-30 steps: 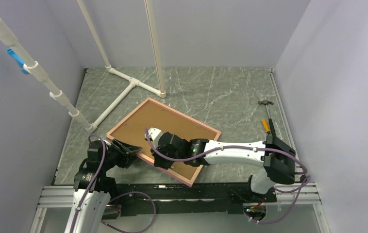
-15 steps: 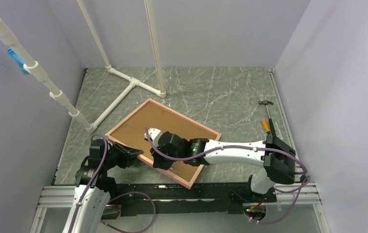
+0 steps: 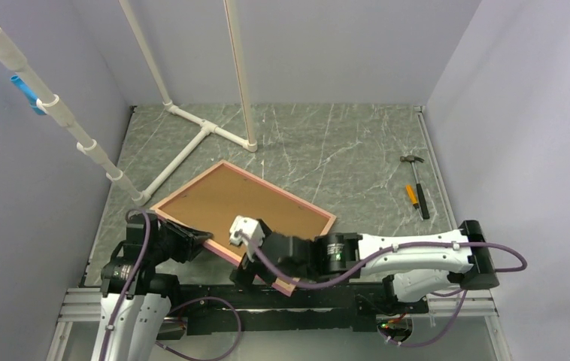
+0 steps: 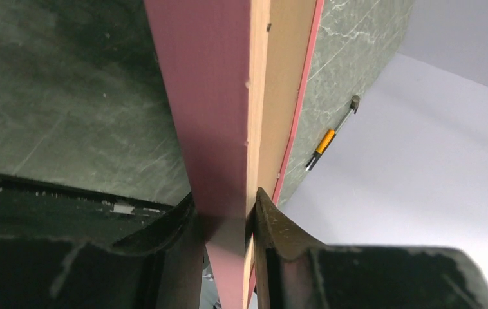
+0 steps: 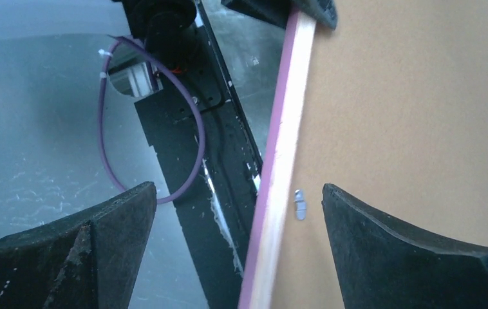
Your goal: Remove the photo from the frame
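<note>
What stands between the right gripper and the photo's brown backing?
Nothing visible blocks the right gripper: its open jaws straddle the frame edge beside the photo backing. Several small metal tabs lie on that backing, possibly pinning it.

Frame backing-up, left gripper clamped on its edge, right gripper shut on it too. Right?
No: the right gripper is open, jaws wide apart either side of the frame's edge, per the right wrist view. The left gripper is clamped on it.
</note>
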Robot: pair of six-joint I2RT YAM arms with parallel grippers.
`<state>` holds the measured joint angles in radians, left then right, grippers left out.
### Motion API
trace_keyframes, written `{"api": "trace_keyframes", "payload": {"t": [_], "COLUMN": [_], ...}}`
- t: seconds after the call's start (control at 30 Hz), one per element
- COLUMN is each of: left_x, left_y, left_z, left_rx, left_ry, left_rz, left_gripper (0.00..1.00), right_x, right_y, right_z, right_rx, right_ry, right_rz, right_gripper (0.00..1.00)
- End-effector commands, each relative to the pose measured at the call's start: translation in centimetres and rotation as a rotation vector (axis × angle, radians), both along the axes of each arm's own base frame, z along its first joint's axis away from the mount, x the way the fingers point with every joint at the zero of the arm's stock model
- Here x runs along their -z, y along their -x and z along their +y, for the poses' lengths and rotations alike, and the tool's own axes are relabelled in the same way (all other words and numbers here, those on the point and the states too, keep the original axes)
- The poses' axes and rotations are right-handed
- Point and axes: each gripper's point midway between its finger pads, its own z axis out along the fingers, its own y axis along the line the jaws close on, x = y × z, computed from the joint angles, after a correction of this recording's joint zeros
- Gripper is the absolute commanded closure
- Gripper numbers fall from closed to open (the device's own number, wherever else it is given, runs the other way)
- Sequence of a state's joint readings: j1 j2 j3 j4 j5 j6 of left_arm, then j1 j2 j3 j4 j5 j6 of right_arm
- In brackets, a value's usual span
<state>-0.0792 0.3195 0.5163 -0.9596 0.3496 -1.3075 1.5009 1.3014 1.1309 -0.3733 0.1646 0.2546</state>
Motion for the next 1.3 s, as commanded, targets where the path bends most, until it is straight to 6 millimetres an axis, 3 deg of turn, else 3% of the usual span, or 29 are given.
{"api": "trace_keyframes", "payload": {"t": [0.0,0.13,0.27,0.37,0.5,0.67,0.9,1.0,1.13,1.27], "left_x": [-4.2,-5.7,-7.1,-8.4,-9.5,-10.2,-11.4,-11.9,-12.2,-12.1], "left_y": [0.1,0.8,1.2,1.0,1.0,1.1,1.1,1.1,1.1,1.1], "left_z": [0.1,0.4,0.9,1.3,1.6,1.7,1.9,1.9,1.5,1.1], "left_rx": [-0.029,-0.053,-0.092,-0.118,-0.128,-0.117,-0.132,-0.139,-0.138,-0.134], "left_ry": [0.019,0.015,0.005,0.000,-0.014,-0.042,-0.041,-0.033,-0.002,0.024], "left_rz": [-0.023,0.023,0.037,0.014,0.019,0.060,0.061,0.058,0.060,0.078], "left_gripper": [1.00,1.00,1.00,1.00,1.00,1.00,1.00,1.00,1.00,1.00], "right_x": [0.2,1.1,0.9,0.7,-2.3,-4.7,-1.3,-1.2,-1.0,-0.1], "right_y": [-0.7,-0.9,-0.9,0.7,3.3,2.0,0.0,-0.3,-0.9,-2.1], "right_z": [-1.4,-1.5,-1.2,-0.9,-1.4,-4.8,-8.2,-8.7,-8.8,-7.5], "right_rx": [0.223,0.353,0.362,0.218,-0.010,-0.006,-0.009,0.009,0.040,0.046], "right_ry": [0.165,0.320,0.377,0.288,0.016,-0.154,-0.205,-0.261,-0.315,-0.334], "right_rz": [-0.135,-0.274,-0.343,-0.330,-0.300,-0.355,-0.512,-0.528,-0.564,-0.605], "right_gripper": [0.00,0.01,0.05,0.03,0.00,0.00,0.01,0.02,0.04,0.06]}}
